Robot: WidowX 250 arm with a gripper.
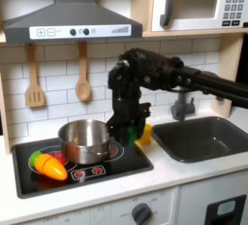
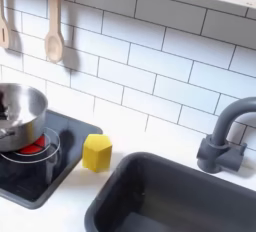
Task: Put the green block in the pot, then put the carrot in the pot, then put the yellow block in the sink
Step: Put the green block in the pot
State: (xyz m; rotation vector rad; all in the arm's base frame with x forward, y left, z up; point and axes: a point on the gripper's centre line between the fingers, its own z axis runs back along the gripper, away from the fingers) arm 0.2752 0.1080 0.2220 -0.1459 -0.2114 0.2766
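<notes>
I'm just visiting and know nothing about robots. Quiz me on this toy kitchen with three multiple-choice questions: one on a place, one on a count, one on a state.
1. Where is the yellow block? A in the pot; B on the counter between stovetop and sink; C in the microwave.
2. How many wooden utensils hang on the tiled wall? A none; B two; C four.
3. How is the carrot? A lying on its side; B standing upright; C hanging.

B: it stands on white counter beside the sink.
B: two show in the first exterior view.
A: it lies flat on the stovetop.
</notes>
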